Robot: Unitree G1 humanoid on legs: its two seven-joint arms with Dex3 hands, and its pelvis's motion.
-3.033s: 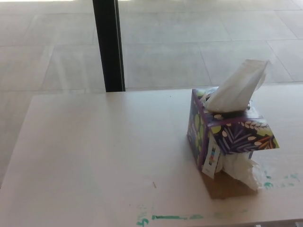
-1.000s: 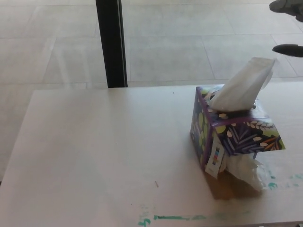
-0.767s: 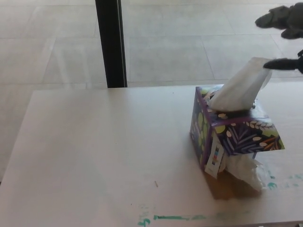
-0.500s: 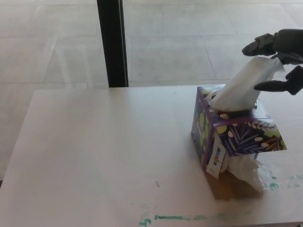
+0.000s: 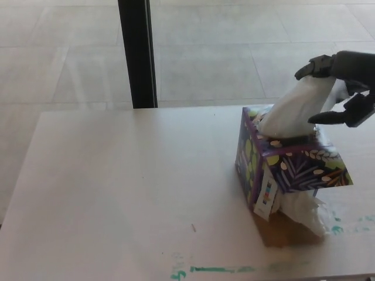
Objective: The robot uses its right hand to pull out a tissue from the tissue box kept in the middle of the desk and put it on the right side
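A purple tissue box (image 5: 291,168) with a leaf pattern stands on the right part of the pale desk (image 5: 129,187). A white tissue (image 5: 293,108) sticks up out of its top, leaning right. My black right hand (image 5: 343,79) comes in from the right edge at the tissue's tip. Its fingers (image 5: 313,66) rest over the top of the tissue and its thumb (image 5: 331,117) lies apart on the right side, so the hand stands open around the tip. My left hand does not show.
A crumpled white tissue (image 5: 304,212) lies against the box's front right corner. Green paint marks (image 5: 214,269) run along the desk's near edge. A black post (image 5: 136,52) rises behind the desk over a tiled floor.
My right hand has come in from the right and risen to the tissue's tip, bending it slightly. The box has not moved.
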